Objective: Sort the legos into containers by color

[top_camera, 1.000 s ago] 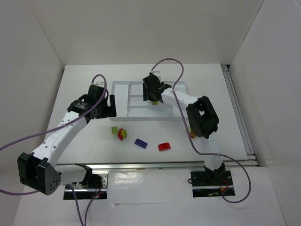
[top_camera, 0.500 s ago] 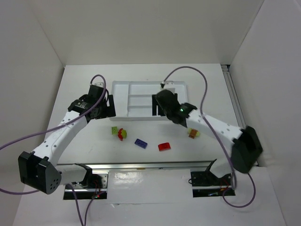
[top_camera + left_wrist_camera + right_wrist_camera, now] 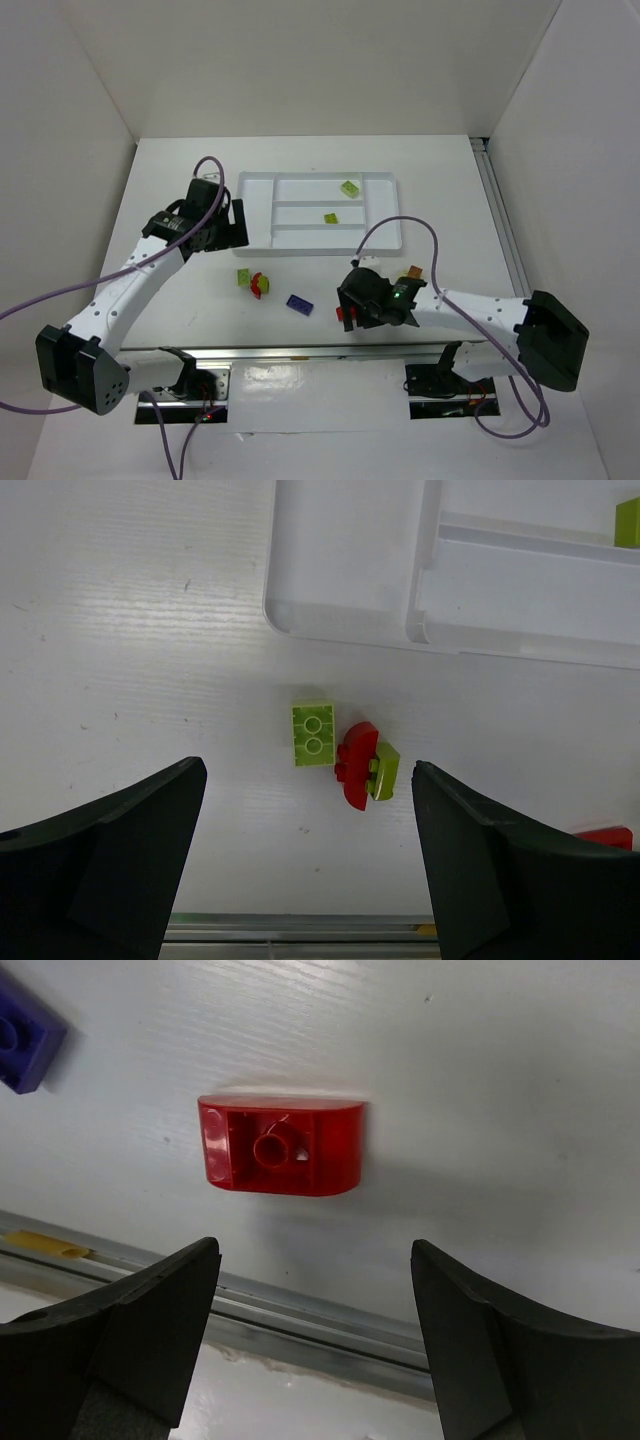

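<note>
The white tray (image 3: 385,232) sits at the back of the table. One lime green lego (image 3: 349,188) lies in its top slot and another (image 3: 330,217) in the middle slot. My right gripper (image 3: 352,305) is open and hovers over a red lego (image 3: 282,1146), which lies underside up just ahead of the jaws (image 3: 315,1330). A dark blue lego (image 3: 299,303) lies to its left. My left gripper (image 3: 230,228) is open and empty by the tray's left end. Below it lie a green lego (image 3: 313,734) and a red curved lego (image 3: 358,764) touching a small green one (image 3: 383,770).
An orange-brown lego (image 3: 412,272) lies right of my right gripper. A metal rail (image 3: 330,350) runs along the table's near edge, close in front of the red lego. White walls close in the table on three sides.
My right arm swung from the tray down to the front of the table and now hovers over the red lego. A green lego now shows in the middle slot. My left arm barely moved.
</note>
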Robot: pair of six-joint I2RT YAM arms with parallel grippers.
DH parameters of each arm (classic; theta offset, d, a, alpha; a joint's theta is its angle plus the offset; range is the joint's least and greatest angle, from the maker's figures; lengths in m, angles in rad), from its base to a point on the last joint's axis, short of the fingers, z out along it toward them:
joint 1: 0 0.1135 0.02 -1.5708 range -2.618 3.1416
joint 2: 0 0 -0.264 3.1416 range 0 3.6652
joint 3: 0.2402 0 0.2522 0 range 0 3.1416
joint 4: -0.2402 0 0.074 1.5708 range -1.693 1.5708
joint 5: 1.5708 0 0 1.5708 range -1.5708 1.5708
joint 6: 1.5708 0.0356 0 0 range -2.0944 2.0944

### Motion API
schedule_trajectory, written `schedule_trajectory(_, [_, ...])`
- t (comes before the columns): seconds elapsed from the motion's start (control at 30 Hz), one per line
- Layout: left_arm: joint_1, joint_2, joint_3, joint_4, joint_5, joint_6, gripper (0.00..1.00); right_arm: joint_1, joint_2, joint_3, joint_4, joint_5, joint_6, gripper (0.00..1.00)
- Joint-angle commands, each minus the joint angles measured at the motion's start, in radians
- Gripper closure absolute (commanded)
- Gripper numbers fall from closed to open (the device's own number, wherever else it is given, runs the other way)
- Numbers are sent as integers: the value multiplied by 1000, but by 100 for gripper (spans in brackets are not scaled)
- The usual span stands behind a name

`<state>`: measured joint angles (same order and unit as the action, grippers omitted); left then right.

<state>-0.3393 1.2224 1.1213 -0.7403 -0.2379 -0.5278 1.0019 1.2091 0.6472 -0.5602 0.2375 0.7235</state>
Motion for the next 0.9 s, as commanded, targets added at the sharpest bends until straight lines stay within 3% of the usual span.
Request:
schedule_trajectory(0.0, [-6,2,47,-1,3,5,5,12,78,15,69,-14,24,16])
schedule_trajectory(0.17, [-6,2,48,-1,3,5,5,32,236,78,-3,107,24,17])
schedule_trajectory(0.47, [-6,32,66,-1,22,-5,5,41,368,184,3,224,-38,4])
schedule_trajectory(0.6, [-15,32,66,-1,11,-5,5,9,426,215,23,247,-68,4])
schedule_trajectory(0.87, [-15,14,46,-1,2,-14,5,9,418,194,68,185,-82,35])
